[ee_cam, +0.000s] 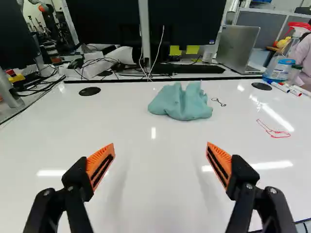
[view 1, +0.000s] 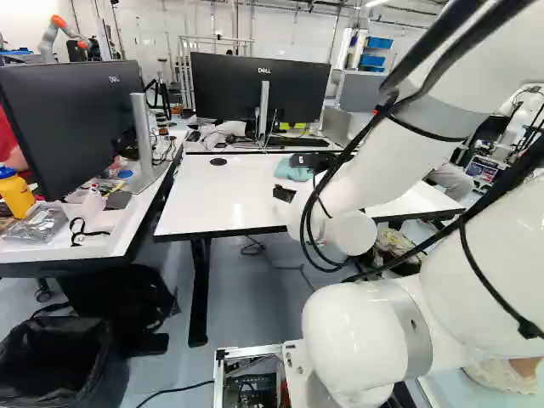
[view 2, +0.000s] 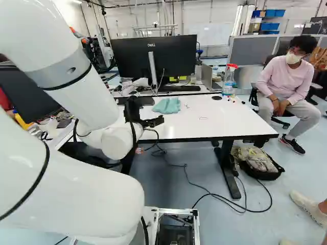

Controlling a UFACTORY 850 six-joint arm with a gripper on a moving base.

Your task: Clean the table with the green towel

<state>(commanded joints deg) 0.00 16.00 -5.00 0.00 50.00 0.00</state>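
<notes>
Your green towel (ee_cam: 181, 101) lies crumpled in a soft heap on the white worktop (ee_cam: 146, 199), ahead of your gripper (view 2: 157, 110) and not touching it. The fingers (ee_cam: 98, 161) stand wide apart with nothing between them, and their line runs over the bare white surface on your side of the towel.

Just beside the towel you have a small black squiggle (ee_cam: 221, 103) drawn on the worktop. Farther out on that same side of the towel, and nearer to you than it is, runs a red scrawl (ee_cam: 279, 135). Well apart from the towel, past both marks, you can see a spray bottle (ee_cam: 279, 67) with a red head, and some marker pens (ee_cam: 295, 92) lying near it.

Two round black discs (ee_cam: 90, 91) sit flush in the surface, one to either side of the towel. Beyond the towel, on a second worktop, you get a black keyboard (ee_cam: 187, 69), an open laptop (ee_cam: 238, 46) and a large monitor (view 2: 176, 56). In the left base view, a yellow bottle (view 1: 15, 195) stands well to the left of the towel, on another worktop.
</notes>
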